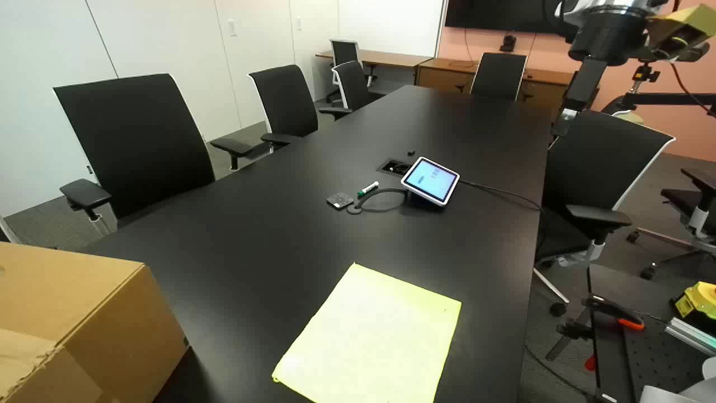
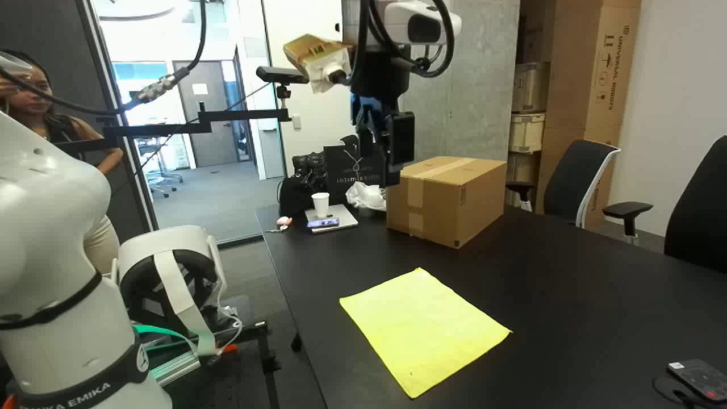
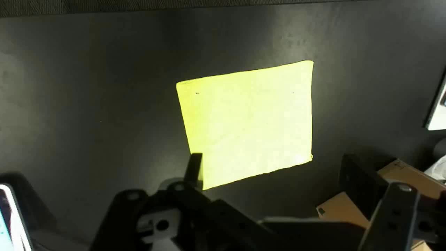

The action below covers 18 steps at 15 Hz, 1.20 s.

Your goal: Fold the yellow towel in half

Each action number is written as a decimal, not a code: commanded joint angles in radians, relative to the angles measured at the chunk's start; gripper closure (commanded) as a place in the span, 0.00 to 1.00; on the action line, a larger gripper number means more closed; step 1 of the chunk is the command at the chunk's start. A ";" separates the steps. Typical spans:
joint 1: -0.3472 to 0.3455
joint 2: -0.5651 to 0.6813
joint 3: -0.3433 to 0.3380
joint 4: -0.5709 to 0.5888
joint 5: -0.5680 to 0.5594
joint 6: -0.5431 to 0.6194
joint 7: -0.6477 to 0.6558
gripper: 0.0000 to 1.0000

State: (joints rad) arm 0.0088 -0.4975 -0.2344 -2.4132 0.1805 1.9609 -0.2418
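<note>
Yellow rectangular cloth towel [image 2: 426, 332] flat on black desk [image 2: 568, 295]; I see black jaws spread wide, higher than towel.

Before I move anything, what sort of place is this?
Probably an office meeting room: a long black table, white-framed black chairs along its sides, and a wide black screen beyond it.

- The yellow towel [image 2: 426, 332] is a thin, plain cloth, bright lemon, glaring paler in places.
- From here it lies flat, roughly rectangular, its edges slightly wavy.
- It's near the cardboard box [image 2: 437, 199], apart from it, one corner pointing its way.
- A small dark fleck shows near the corner farthest from the box.
</note>
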 commanded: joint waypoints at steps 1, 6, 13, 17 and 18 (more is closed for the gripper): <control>-0.025 0.003 0.021 0.007 0.011 -0.004 -0.010 0.00; -0.020 0.016 0.022 0.014 0.012 0.003 -0.019 0.00; 0.039 0.223 0.063 -0.140 0.124 0.366 -0.063 0.00; 0.084 0.411 0.089 -0.168 0.311 0.580 -0.129 0.00; 0.088 0.462 0.102 -0.162 0.358 0.609 -0.157 0.00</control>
State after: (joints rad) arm 0.0759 -0.1626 -0.1524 -2.5923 0.4095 2.4691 -0.3155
